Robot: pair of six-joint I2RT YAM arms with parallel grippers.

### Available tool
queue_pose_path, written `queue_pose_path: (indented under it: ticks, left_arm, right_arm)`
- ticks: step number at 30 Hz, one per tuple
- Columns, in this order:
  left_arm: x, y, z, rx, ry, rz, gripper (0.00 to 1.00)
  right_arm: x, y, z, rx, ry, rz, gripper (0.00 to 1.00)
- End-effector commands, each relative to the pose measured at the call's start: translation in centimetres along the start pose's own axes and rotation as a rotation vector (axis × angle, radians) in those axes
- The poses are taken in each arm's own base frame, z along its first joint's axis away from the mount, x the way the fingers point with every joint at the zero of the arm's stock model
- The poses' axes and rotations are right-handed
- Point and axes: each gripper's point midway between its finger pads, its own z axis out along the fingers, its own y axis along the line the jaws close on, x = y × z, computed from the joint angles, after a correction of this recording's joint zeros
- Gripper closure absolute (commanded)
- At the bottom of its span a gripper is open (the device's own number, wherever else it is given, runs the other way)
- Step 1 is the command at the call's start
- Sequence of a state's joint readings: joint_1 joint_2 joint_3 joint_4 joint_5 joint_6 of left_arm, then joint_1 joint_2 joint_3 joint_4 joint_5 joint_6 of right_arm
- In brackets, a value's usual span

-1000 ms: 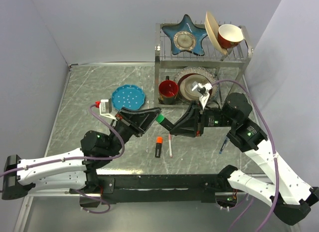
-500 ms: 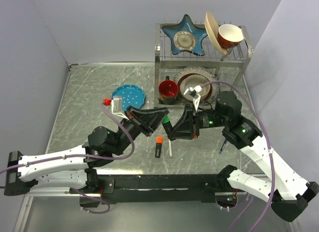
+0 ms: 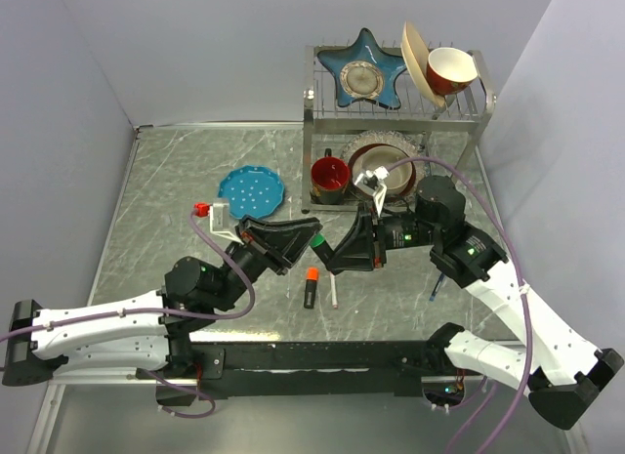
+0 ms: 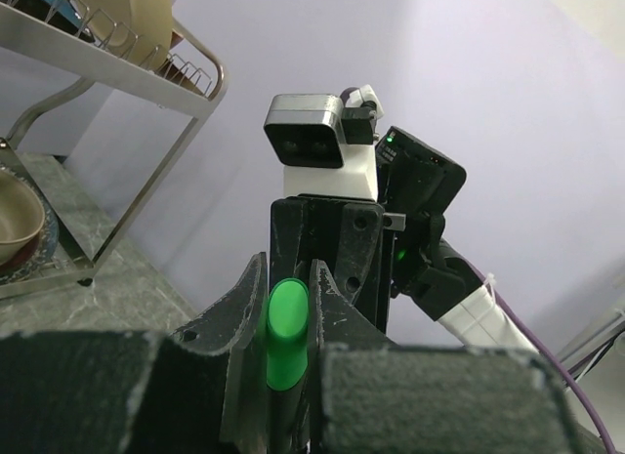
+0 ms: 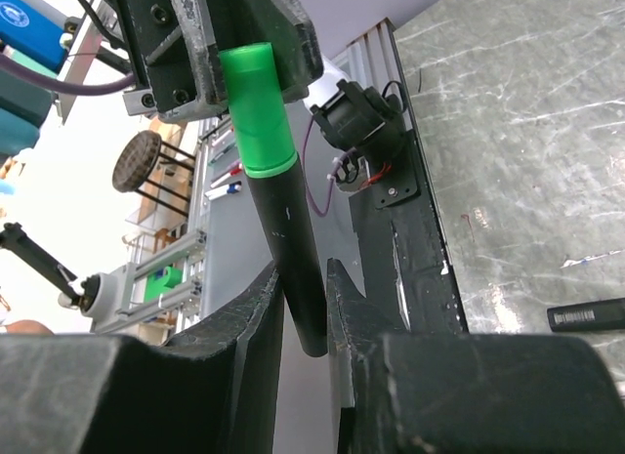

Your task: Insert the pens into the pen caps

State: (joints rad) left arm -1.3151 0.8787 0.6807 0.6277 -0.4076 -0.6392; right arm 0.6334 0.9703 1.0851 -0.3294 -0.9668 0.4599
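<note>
Green cap meets marker in mid-air, above the centre of the worktop (image 3: pixel 186 171).

Near edge: orange-capped marker (image 3: pixel 310 288) lies beside white pen (image 3: pixel 333 284); blue pen (image 3: pixel 436 286) lies toward the right edge. Caps on both thin pens: cannot tell. Above them, right pincer (image 5: pixel 305 312) is clamped on the black marker (image 5: pixel 293 249) and left pincer (image 4: pixel 286 322) on its green cap (image 5: pixel 252 107), which looks seated. Judged about half done, with the thin pens left.

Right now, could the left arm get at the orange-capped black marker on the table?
Likely yes: the orange-capped black marker lies uncovered nearby, but the left tool is shut on the green plastic cap.
</note>
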Motion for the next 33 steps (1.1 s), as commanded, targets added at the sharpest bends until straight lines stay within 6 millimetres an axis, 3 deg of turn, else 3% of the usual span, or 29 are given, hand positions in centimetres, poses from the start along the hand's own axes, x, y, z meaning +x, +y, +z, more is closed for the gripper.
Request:
queue_pose_path:
  ticks: [1, 8, 13, 17, 22, 33]
  left_arm:
    - [21.9, 3.0, -13.8, 0.092, 0.952, 0.001, 0.99]
    - [22.2, 4.0, -15.5, 0.052, 0.966, -0.058, 0.99]
    - [22.2, 4.1, -14.8, 0.029, 0.956, -0.037, 0.99]
    - [21.1, 3.1, -12.9, 0.053, 0.866, -0.055, 0.99]
    - [21.1, 2.5, -11.9, 0.086, 0.827, -0.051, 0.99]
    - [22.2, 1.2, -12.7, 0.212, 0.821, -0.104, 0.99]
  right_arm:
    - [-17.2, -0.7, -3.1, 0.22, -0.677, -0.31, 1.0]
    - [-18.1, -0.2, -2.5, 0.186, -0.671, -0.31, 1.0]
    - [-18.3, -0.5, -2.2, 0.169, -0.68, -0.278, 1.0]
    - [-17.9, -0.4, -2.1, 0.158, -0.681, -0.283, 1.0]
    - [-16.0, -1.9, -1.3, 0.165, -0.68, -0.245, 1.0]
    - [-15.7, -1.4, -0.7, 0.09, -0.676, -0.167, 1.0]
